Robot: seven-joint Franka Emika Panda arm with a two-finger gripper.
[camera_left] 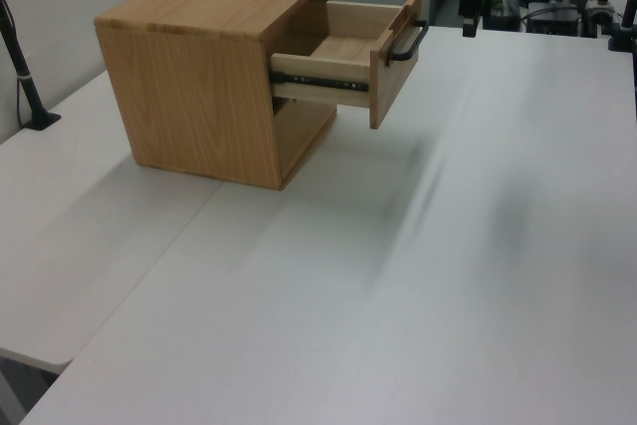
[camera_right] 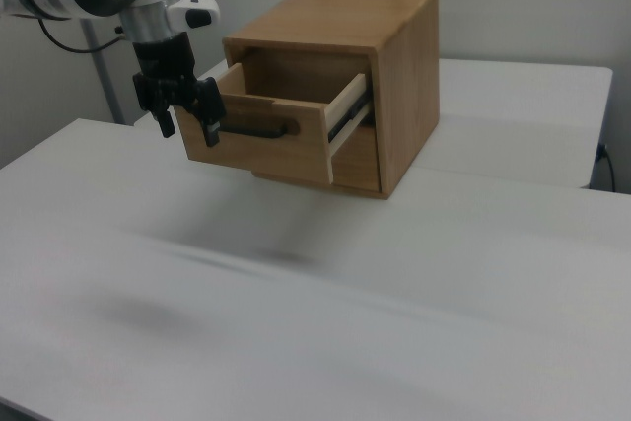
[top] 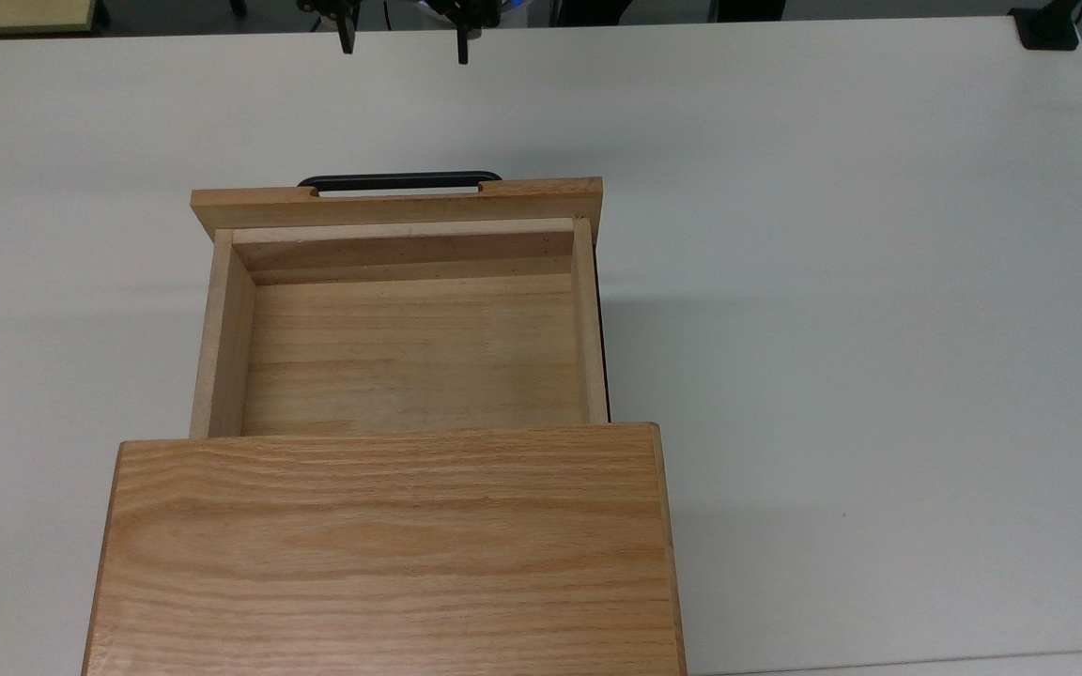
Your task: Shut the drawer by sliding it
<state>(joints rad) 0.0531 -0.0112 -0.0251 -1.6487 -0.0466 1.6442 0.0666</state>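
Hovering above the white table (top: 832, 235), the pincer (top: 403, 49) had its two dark fingers spread wide apart and pointing down, with nothing between them. In the top view the fingertips showed at the top edge, well apart from the drawer (top: 409, 357), which lay below the pincer in that picture, pulled far out of the cabinet (top: 391, 554). The drawer's black bar handle (top: 400, 180) faced the pincer, with bare table between the two. The spread of the fingers ran along the same line as the handle. In the right view the pincer (camera_right: 187, 125) hung on the right view's left of the drawer front (camera_right: 261, 140), at about handle height; whether it touched the panel there could not be told from that angle. In the left view the pincer (camera_left: 470, 22) stood apart from the handle (camera_left: 408, 44), on the left view's right of it. The drawer interior was bare wood. The cabinet sat on the table beyond the drawer from the pincer.
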